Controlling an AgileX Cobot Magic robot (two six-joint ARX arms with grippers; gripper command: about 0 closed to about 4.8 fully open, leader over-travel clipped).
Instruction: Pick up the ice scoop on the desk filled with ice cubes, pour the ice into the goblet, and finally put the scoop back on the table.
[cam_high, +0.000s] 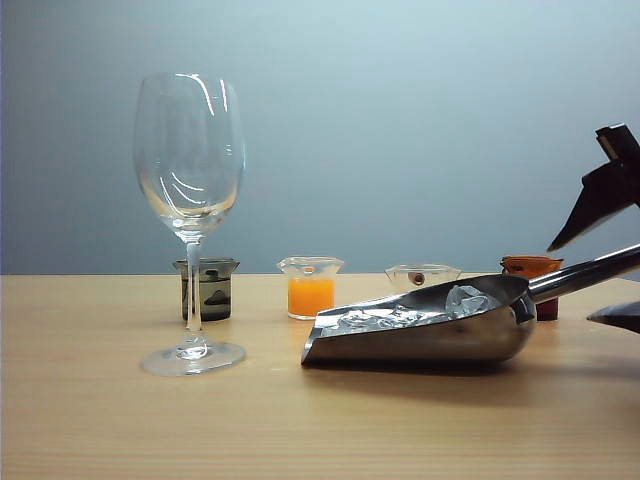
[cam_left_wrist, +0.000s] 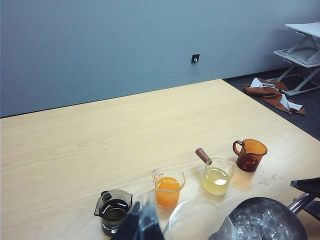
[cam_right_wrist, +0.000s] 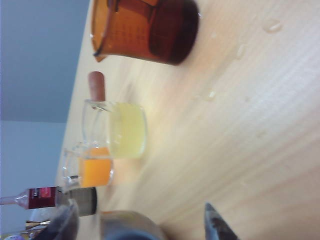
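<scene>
1. Pickup step: the scoop (cam_high: 420, 335) lies on the tabletop (cam_high: 150, 430), full of ice (cam_high: 400, 316).
2. Right hand (cam_high: 612, 255) brackets its handle, fingers apart, apparently not gripping.
3. Left hand (cam_left_wrist: 142, 225): closed, empty.
4. Next: clamp, lift level toward the wine glass (cam_high: 190, 180).

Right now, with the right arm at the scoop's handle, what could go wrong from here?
1. The right gripper has open jaws straddling the far end of the ice scoop handle; gripped that far out, the loaded bowl may sag or twist.
2. The ice cubes sit near the open lip and could slide out early.
3. The goblet is tall on a thin stem; a knock may topple it.
</scene>
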